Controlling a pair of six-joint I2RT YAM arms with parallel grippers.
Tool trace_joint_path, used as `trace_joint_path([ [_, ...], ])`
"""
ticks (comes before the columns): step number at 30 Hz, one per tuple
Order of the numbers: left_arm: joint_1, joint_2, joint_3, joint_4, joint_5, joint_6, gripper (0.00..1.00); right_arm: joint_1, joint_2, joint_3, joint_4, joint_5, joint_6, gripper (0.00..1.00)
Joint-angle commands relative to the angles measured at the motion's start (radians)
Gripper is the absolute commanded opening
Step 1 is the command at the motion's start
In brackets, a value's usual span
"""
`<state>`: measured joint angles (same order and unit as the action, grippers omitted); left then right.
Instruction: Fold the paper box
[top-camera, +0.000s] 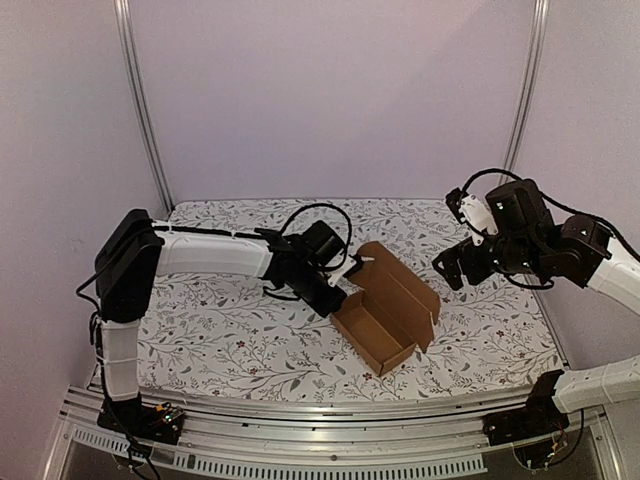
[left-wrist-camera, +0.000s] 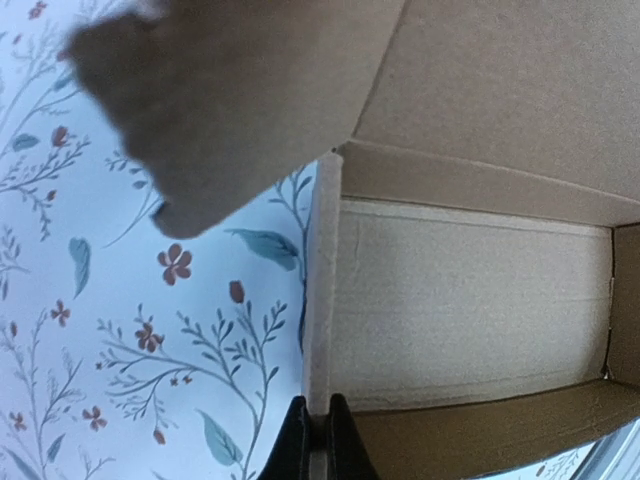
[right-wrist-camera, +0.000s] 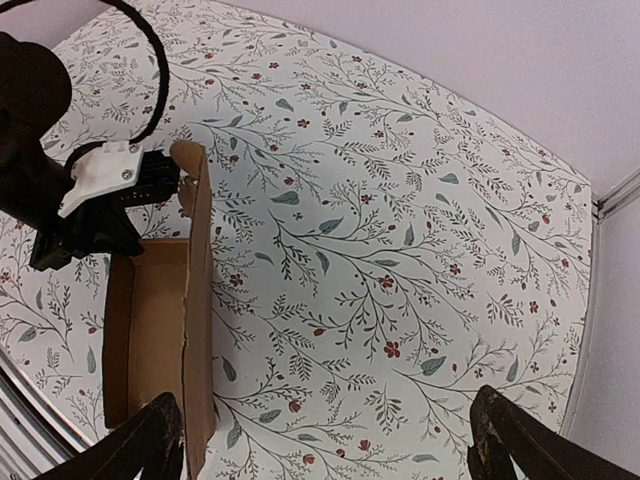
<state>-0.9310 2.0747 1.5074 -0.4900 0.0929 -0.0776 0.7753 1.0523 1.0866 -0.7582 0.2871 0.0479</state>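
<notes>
Brown cardboard is the prize here, but start at the left: the left arm (top-camera: 210, 252) stretches low across the floral cloth (top-camera: 220, 345), with a broad run of bare cloth below and in front of it, right down to the near rail (top-camera: 300, 440).

At its tip the left gripper (top-camera: 342, 292) meets the paper box (top-camera: 385, 312) at the box's left end. The wrist view settles it. The left gripper (left-wrist-camera: 318, 455) has its two dark fingers (left-wrist-camera: 292, 445) pinched together on the top edge of the short end wall, cardboard squeezed between them. From there the paper box (left-wrist-camera: 470, 300) is an open trough, floor showing, walls upright, and a rounded flap (left-wrist-camera: 200, 110) hangs blurred above the cloth outside that wall.

The box sits a little right of centre, angled across the table. Its tall lid panel (top-camera: 405, 285) stands up along the far long side, top edge free — open cloth all round the base.

Further right, the right gripper (top-camera: 452, 268) hangs in the air, well apart from the box, holding nothing. In its own camera the right gripper (right-wrist-camera: 325, 425) has its fingers spread to the corners of the picture, and the paper box (right-wrist-camera: 150, 320) lies off to the left, lid edge (right-wrist-camera: 198, 300) toward it. A wide stretch of cloth runs out to the table's right edge (right-wrist-camera: 590, 300).
</notes>
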Motion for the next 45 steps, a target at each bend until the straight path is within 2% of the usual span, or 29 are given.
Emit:
trace_joint_path([
  [1, -0.005, -0.108, -0.066, -0.025, -0.191, -0.226, 0.0, -0.006, 0.022, 0.023, 0.025, 0.055, 0.09, 0.99],
  [6, -0.005, -0.177, -0.136, -0.071, -0.27, -0.45, 0.0, -0.006, 0.066, 0.034, 0.037, 0.028, 0.176, 0.99],
  [12, -0.008, -0.213, -0.197, -0.078, -0.286, -0.7, 0.0, -0.007, 0.108, -0.016, 0.115, -0.049, 0.278, 0.99],
  [17, -0.051, -0.202, -0.21, -0.099, -0.343, -0.827, 0.0, -0.005, 0.117, -0.101, 0.229, -0.079, 0.396, 0.99],
  [21, -0.079, -0.193, -0.214, -0.113, -0.375, -0.899, 0.0, -0.001, 0.137, -0.139, 0.277, -0.087, 0.43, 0.99],
  [27, -0.117, -0.135, -0.144, -0.214, -0.427, -0.962, 0.02, 0.0, 0.185, -0.206, 0.403, -0.088, 0.415, 0.99],
  [35, -0.129, -0.115, -0.124, -0.226, -0.415, -0.959, 0.11, 0.0, 0.253, -0.223, 0.481, -0.099, 0.343, 0.99],
  [45, -0.135, -0.17, -0.132, -0.217, -0.434, -0.92, 0.32, -0.004, 0.247, -0.232, 0.501, -0.149, 0.285, 0.99],
])
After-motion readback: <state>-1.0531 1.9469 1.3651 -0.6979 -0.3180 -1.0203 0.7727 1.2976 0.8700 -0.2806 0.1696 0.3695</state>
